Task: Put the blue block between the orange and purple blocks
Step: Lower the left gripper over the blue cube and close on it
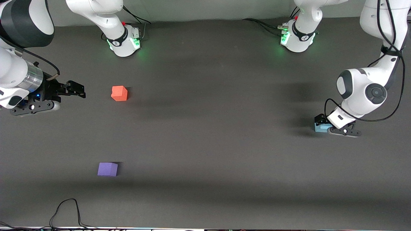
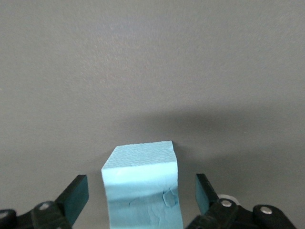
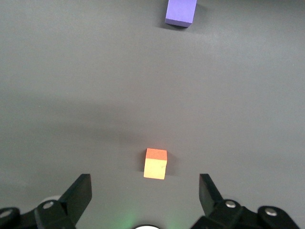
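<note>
the step in hand is the pick-up. the left claw [image 1: 322,123] is still coming down to the table [image 1: 208,134] near the left arm's end, its fingers [image 2: 76,195] spread wide on either side of the blue block [image 2: 143,191], with a gap showing on both sides, so nothing is gripped yet. the blue block sits on the table, well apart from the other two. the next move seems to call for closing squarely on the block's side faces, lifting, then carrying it across toward the right arm's end.

the orange block [image 1: 119,93] lies farther from the front camera, the purple block [image 1: 107,169] nearer, with bare table between them. the right claw [image 1: 77,90] waits open beside the orange block, above the table; it could crowd the drop spot. cables [image 1: 67,208] lie at the near edge, out of the path.
</note>
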Motion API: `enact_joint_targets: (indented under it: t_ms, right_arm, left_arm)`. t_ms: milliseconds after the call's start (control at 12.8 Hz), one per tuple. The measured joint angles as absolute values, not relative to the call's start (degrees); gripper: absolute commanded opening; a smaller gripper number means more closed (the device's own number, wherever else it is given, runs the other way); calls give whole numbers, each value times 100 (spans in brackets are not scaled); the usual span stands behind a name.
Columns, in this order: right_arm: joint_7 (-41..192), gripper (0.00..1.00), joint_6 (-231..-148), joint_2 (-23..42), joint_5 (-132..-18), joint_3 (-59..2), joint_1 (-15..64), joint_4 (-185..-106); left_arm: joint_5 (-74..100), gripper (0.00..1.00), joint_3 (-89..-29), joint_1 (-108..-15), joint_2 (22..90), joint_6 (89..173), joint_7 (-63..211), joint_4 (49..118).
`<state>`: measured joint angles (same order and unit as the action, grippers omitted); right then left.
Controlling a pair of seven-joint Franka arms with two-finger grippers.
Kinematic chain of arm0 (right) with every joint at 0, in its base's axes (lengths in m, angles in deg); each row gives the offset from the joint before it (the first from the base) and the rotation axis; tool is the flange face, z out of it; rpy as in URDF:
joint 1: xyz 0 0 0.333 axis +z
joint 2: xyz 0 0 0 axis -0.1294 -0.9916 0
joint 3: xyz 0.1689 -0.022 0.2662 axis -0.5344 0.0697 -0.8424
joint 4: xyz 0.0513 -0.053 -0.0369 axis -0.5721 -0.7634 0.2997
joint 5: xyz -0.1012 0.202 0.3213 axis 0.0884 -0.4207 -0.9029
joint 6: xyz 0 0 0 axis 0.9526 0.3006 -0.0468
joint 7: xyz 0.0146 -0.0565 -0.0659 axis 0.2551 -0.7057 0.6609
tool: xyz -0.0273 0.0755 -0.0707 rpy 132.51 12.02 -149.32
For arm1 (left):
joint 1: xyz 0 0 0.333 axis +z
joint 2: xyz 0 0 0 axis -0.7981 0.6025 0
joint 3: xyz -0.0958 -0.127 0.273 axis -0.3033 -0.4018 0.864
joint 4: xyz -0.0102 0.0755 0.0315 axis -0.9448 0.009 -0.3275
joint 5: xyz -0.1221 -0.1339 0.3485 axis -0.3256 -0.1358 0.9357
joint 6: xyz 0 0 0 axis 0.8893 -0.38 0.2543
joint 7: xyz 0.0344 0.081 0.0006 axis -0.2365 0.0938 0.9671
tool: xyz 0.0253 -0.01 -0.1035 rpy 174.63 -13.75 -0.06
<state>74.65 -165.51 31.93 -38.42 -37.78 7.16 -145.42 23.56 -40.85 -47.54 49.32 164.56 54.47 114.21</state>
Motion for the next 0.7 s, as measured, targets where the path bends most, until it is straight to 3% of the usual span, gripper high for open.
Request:
enact_joint_targets:
  t_ms: [78,156,234,390,701]
  right_arm:
    - [7465,100,-16588,3186,-3842,-3774,711,-14542]
    - [7465,100,-16644,3175,-3842,-3768,706,-14541]
    - [7465,100,-16719,3171,-3842,-3757,700,-14539]
    - [7464,100,-16746,3174,-3842,-3735,700,-14500]
    - [7464,100,-16750,3189,-3842,-3573,697,-14470]
  left_arm:
    - [2356,100,-4081,-4753,4998,16477,5447,11420]
    - [2356,91,-4081,-4753,5033,16482,5447,11419]
    - [2356,72,-4081,-4753,5039,16482,5446,11417]
    - [2356,51,-4080,-4753,5039,16482,5443,11414]
    - [2356,49,-4079,-4752,5026,16463,5443,11409]
